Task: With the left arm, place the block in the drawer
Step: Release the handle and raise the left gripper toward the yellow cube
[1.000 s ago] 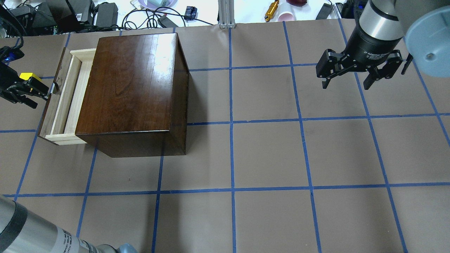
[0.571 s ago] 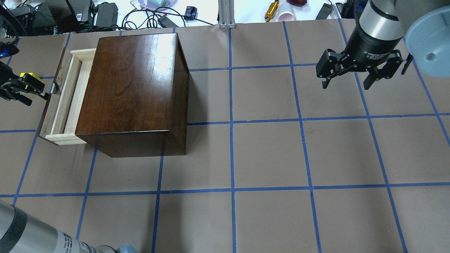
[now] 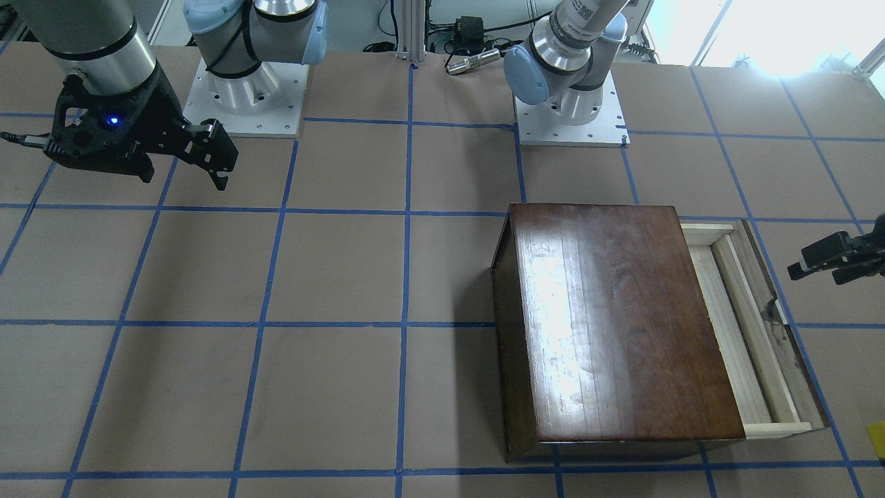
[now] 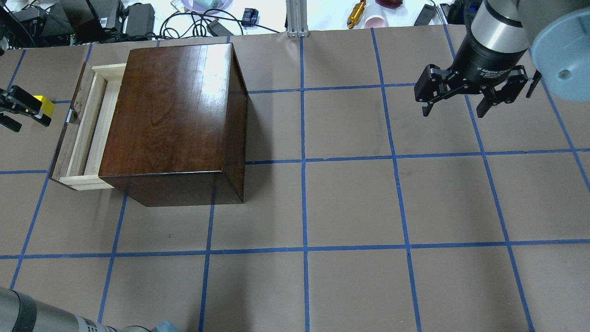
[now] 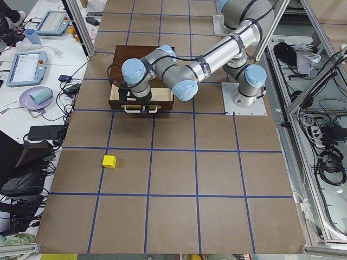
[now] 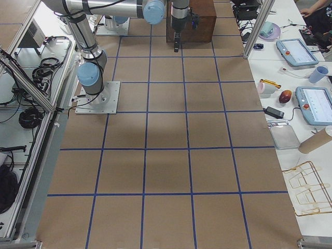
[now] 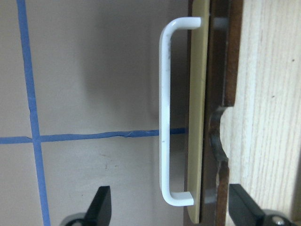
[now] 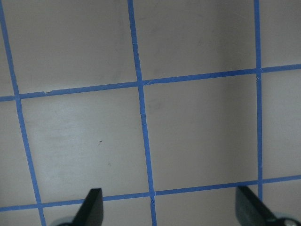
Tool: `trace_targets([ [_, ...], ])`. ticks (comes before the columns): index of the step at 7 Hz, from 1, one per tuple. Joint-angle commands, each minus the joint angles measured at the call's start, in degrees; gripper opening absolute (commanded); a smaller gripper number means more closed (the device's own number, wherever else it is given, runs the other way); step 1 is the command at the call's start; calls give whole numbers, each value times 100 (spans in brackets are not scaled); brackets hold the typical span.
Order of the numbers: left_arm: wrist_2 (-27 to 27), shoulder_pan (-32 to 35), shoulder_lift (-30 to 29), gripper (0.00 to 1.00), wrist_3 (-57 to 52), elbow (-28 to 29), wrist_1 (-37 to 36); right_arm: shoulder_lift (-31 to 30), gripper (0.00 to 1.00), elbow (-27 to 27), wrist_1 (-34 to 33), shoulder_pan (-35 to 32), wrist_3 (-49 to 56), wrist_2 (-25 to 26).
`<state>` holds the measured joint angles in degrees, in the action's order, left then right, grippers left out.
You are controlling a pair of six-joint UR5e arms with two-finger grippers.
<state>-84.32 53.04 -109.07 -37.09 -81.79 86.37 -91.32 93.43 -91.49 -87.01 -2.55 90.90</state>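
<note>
While my left claw [image 7: 171, 207] hangs with its 2 fingers spread wide by the white handle [image 7: 162, 113] of the pulled-out drawer [image 4: 85, 133], the yellow block [image 5: 109, 161] sits on the table [image 5: 217, 179] — well apart from it — not in my grip.

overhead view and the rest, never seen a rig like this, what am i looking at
Two robot arms bolted to a taped table. Four fixed cameras look from above, across and both ends; the two close-ups come from wrist cameras. A dark wooden box stands there, its drawer pulled partly out. A small yellow block lies on the table, outside the drawer. The left arm hangs by the drawer's white handle, the right arm far aside. Both have jaws open, holding nothing.
</note>
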Motion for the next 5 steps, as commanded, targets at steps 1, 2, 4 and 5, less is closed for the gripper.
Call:
trace_targets([
  [1, -276, -48, -305, 89, -27, 266, -803, 0, 100, 0, 0, 0, 0, -2],
  [2, -287, -48, -656, 89, -18, 808, -806, 0, 100, 0, 0, 0, 0, -2],
  [4, -313, -57, -1394, 90, -27, 1645, -718, 0, 100, 0, 0, 0, 0, -2],
  [5, -296, -57, -1685, 92, -18, 1997, -727, 0, 100, 0, 0, 0, 0, -2],
])
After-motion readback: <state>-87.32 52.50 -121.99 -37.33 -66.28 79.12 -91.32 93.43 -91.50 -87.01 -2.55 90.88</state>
